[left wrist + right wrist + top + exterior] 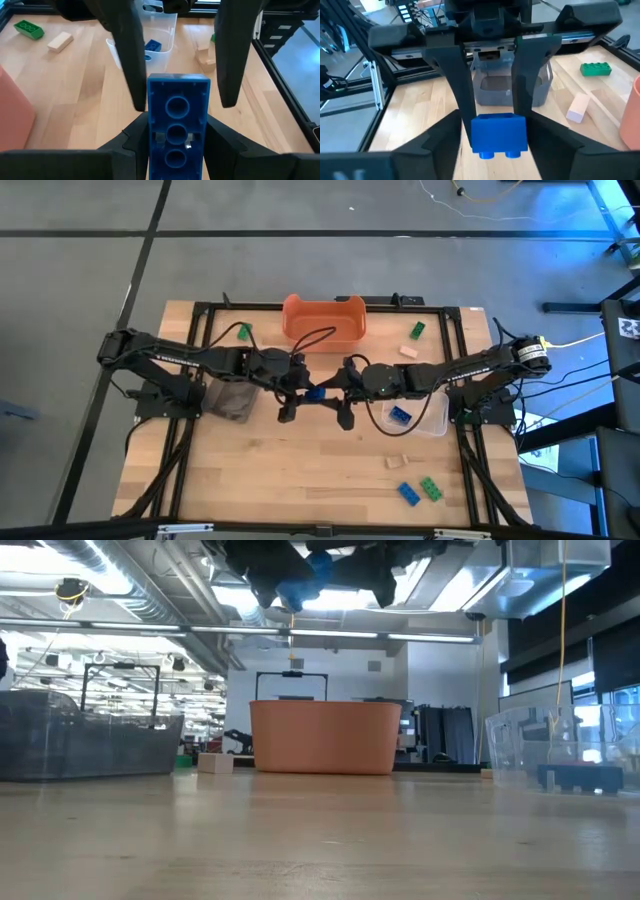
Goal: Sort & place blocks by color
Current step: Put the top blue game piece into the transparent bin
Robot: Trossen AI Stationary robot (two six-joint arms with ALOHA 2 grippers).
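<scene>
A blue brick (313,392) is held in mid-air over the table's middle, between my two grippers. My left gripper (292,390) is shut on it. My right gripper (345,392) faces it, open, with its fingers (131,60) on either side of the brick's far end; I cannot tell whether they touch it. Another blue brick (400,415) lies in the clear bin (432,420). Loose green bricks (243,332) (417,330) (431,488), tan blocks (408,351) (395,462) and a blue brick (408,493) lie on the table. My left gripper pinches the blue brick's two long sides (150,145) between its two fingers, at the end nearer the wrist. The fingers come slanting down from the table's left and lie along the brick. The brick is lifted clear but tilted, its hollow underside (176,107) up and its studs (499,154) down.
An orange tub (323,318) stands at the far middle. A dark grey container (232,400) stands under the left arm and the clear bin under the right arm. The near half of the table holds only a few loose bricks at the right.
</scene>
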